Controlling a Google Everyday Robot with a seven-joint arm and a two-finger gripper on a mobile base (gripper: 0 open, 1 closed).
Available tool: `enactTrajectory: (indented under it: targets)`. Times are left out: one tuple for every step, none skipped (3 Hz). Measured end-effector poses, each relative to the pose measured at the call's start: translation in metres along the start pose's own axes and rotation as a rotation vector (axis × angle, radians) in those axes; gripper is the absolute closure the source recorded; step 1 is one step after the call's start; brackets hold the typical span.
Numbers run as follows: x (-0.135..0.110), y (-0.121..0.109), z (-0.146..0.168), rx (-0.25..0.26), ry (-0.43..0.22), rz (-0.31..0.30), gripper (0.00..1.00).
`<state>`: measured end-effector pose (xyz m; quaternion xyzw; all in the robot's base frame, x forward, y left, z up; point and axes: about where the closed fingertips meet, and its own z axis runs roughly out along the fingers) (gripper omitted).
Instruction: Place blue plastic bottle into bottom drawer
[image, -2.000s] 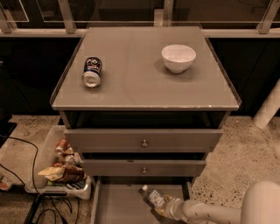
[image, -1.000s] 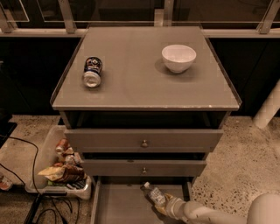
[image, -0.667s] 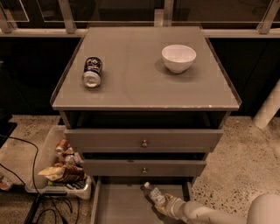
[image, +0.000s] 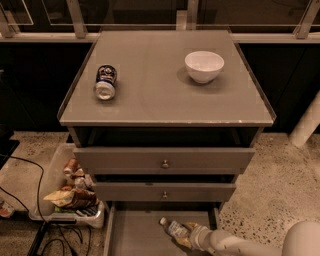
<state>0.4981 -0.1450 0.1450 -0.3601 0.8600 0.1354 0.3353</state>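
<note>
- Far to the left of the end effector (image: 183, 234), a white bin (image: 55, 200) of snack packs sits on the floor. It is not part of this job.
- High up and to the left of the end effector, a dark blue can (image: 105, 82) lies on its side on the counter (image: 160, 107). It is not the bottle, so it should be left alone.
- The bottom drawer (image: 137, 232) is pulled open. Its flat grey floor is under the end effector and spreads out to its left. It is open so the bottle can go in.
- The middle drawer (image: 164, 192) is just above the end effector. I think the arm comes in low so it can fit under that drawer.
- The blue plastic bottle (image: 173, 228) lies by the end effector, low in the open drawer. Its white cap points up and to the left, away from the end effector.
- The end effector is low down inside the open drawer, open by the bottle's bottom half. Being so low, any fall is a short one. I cannot tell if the bottle touches the floor now.
- High up and a little to the right of the end effector, a white bowl (image: 204, 66) stands on the counter.
- The white arm (image: 235, 245) reaches in from the right. Letting go is under way.
</note>
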Motion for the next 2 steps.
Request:
enactTrajectory:
  targets:
    - [0.0000,0.0000,0.0000,0.000,0.000,0.000,0.00]
    - [0.0000,0.0001,0.0000,0.000,0.000,0.000,0.00]
